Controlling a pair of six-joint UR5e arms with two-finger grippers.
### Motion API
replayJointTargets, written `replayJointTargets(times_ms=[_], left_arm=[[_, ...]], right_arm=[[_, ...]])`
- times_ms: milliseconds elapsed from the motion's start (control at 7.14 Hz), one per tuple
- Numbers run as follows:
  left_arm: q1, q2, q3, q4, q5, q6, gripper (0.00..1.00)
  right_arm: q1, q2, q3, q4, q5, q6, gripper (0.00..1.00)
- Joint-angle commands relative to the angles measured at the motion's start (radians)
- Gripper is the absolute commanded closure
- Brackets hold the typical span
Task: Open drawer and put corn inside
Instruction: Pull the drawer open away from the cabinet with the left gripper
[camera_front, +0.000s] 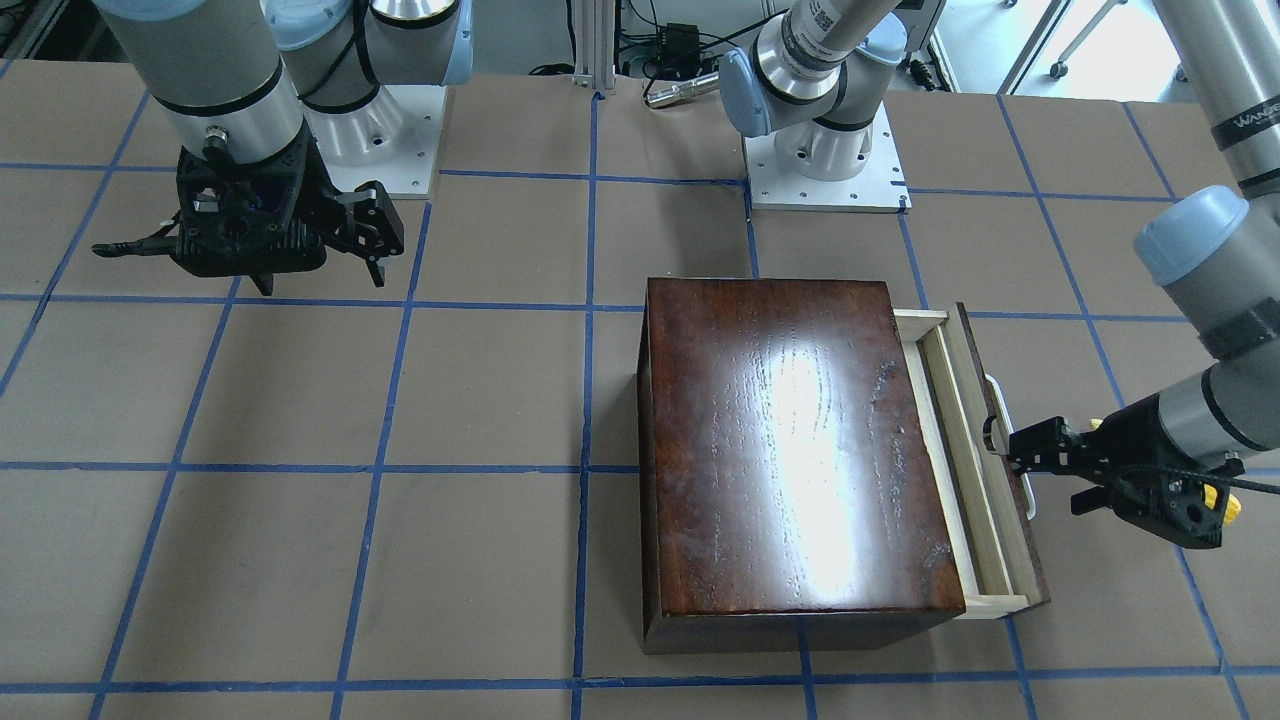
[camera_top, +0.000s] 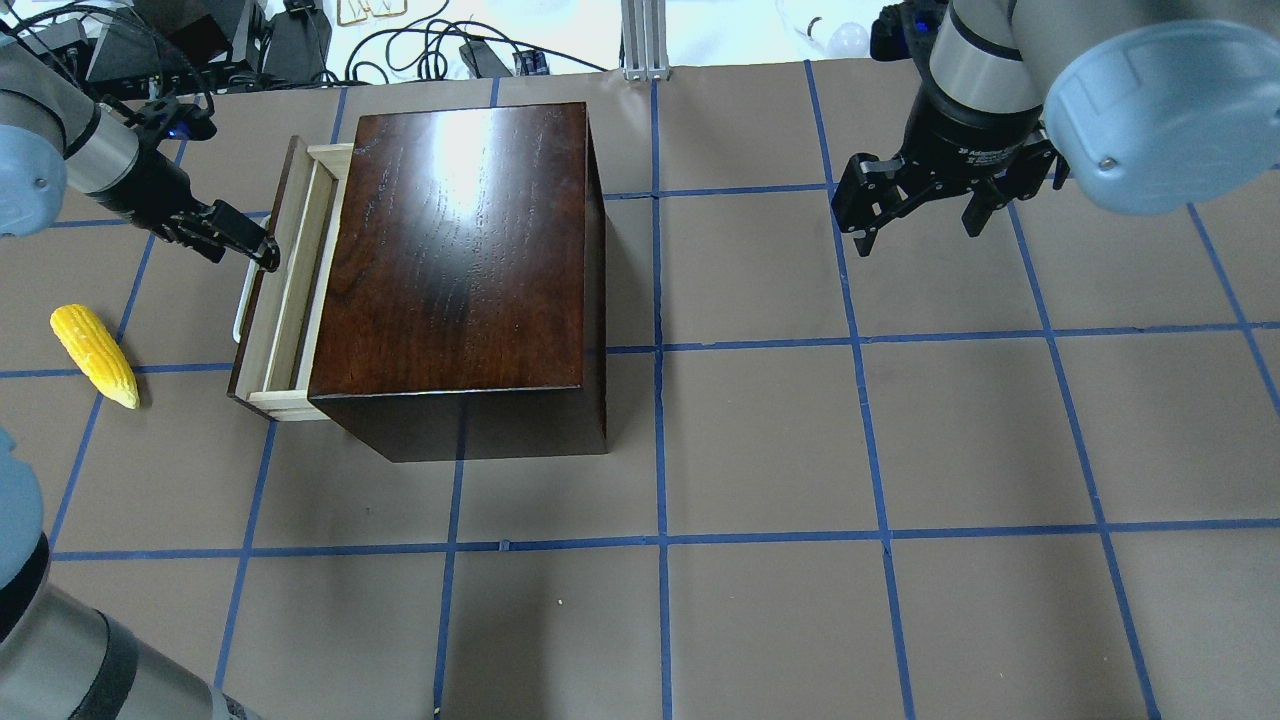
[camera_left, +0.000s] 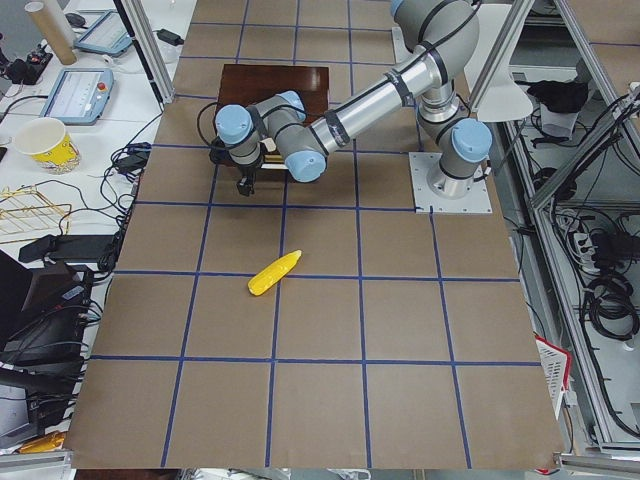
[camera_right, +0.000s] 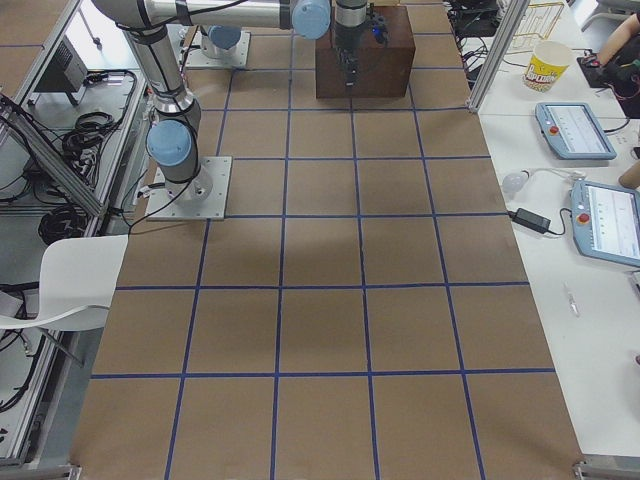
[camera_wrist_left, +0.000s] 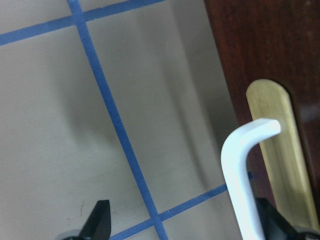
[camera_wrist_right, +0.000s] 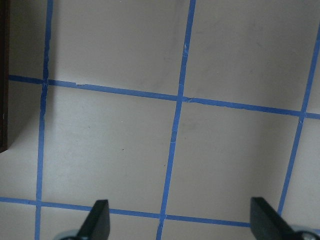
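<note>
The drawer (camera_top: 285, 300) is pulled partly out of the dark-brown box (camera_top: 460, 250); its pale tray shows a narrow strip, also in the front view (camera_front: 975, 470). My left gripper (camera_top: 262, 255) is open at the drawer's white loop handle (camera_wrist_left: 240, 165). In the left wrist view the handle stands between the spread fingers, close to the right finger (camera_wrist_left: 272, 220). The yellow corn (camera_top: 95, 355) lies on the table left of the drawer, apart from both grippers. My right gripper (camera_top: 920, 215) is open and empty, hovering over the table far right of the box.
Brown table covering with blue tape grid (camera_top: 760, 440) lies around the box. Both arm bases (camera_front: 825, 160) stand on white plates at the robot's edge. Cables and gear (camera_top: 400, 40) lie beyond the far table edge.
</note>
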Motion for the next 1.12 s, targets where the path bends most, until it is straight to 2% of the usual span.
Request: replayJointTargets(times_ms=[0, 981], left_arm=[[0.001, -0.003, 0.002, 0.0, 0.008, 0.002, 0.0], [0.039, -0.016, 0.024, -0.003, 0.044, 0.045, 0.0]], right_arm=[[0.001, 0.0, 0.0, 0.0, 0.0, 0.0, 0.0], [0.002, 0.0, 0.0, 0.0, 0.0, 0.0, 0.0]])
